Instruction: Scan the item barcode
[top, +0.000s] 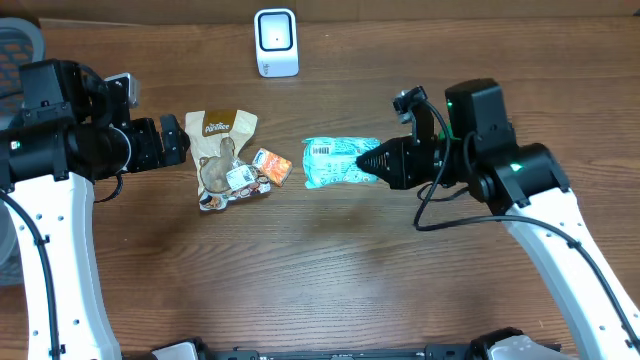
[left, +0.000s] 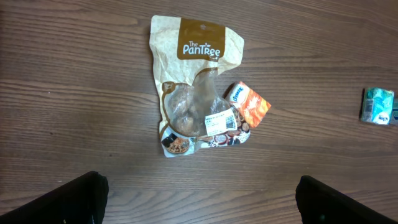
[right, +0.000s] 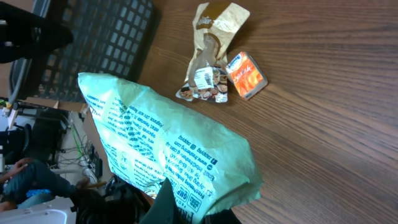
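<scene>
The dark wood-grain table (top: 320, 280) carries a crinkled tan paper-and-clear-plastic pouch (top: 220, 150), its barcode label facing up. The right gripper (top: 372, 160) pinches one end of the soft, wrinkled mint-green plastic packet (top: 335, 162), held just right of the pouch with a barcode on top. The boxy white scanner (top: 276, 42) stands well apart at the far edge. A small glossy orange packet (top: 272, 165) touches the pouch. The left gripper (top: 180, 140) is spread wide beside the pouch.

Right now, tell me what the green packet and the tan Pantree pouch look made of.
The green packet looks like thin, soft plastic film, slightly glossy; it wrinkles and folds loosely. The Pantree pouch looks like a matte tan paper-like laminate, crumpled, with a clear plastic window showing the contents; it could be paper-look plastic.
</scene>
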